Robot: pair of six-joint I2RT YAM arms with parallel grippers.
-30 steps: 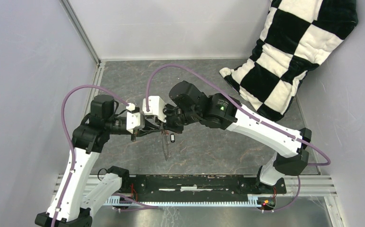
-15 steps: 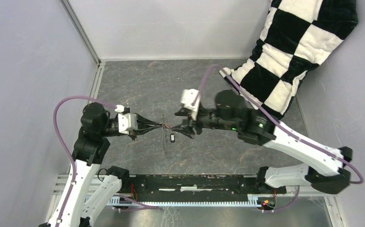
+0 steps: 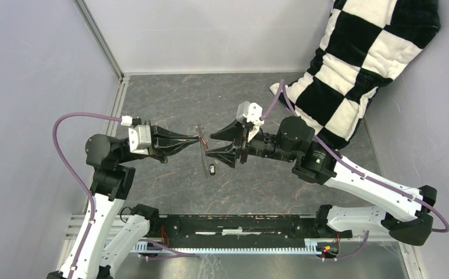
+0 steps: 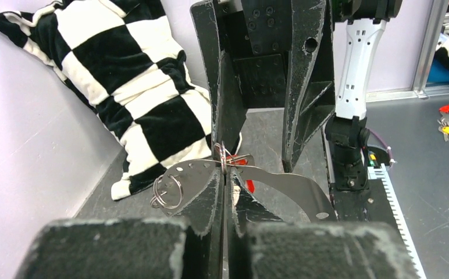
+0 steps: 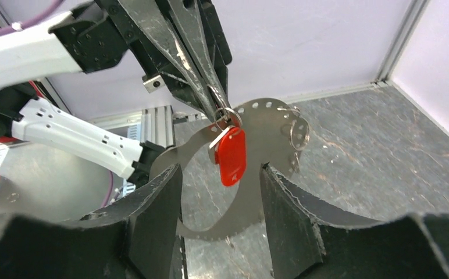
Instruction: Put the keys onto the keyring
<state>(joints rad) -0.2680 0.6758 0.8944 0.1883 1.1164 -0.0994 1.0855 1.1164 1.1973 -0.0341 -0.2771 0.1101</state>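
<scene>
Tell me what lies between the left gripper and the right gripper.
The keyring, pinched by the left gripper, and the red key hanging at that pinch, between the fingers of the open right gripper. The right wrist view shows it best.

I see a black-and-white checkered cushion (image 3: 362, 64) leaning in the far right corner of the grey bench (image 3: 164, 99).

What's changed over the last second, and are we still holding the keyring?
The right gripper opened and drew back to the right; its jaws now stand either side of the red key without touching it. The left gripper rose and carried the keyring a little farther from the bases. Unchanged: the left gripper stays shut on the keyring, and the black key shows at the same spot.
</scene>
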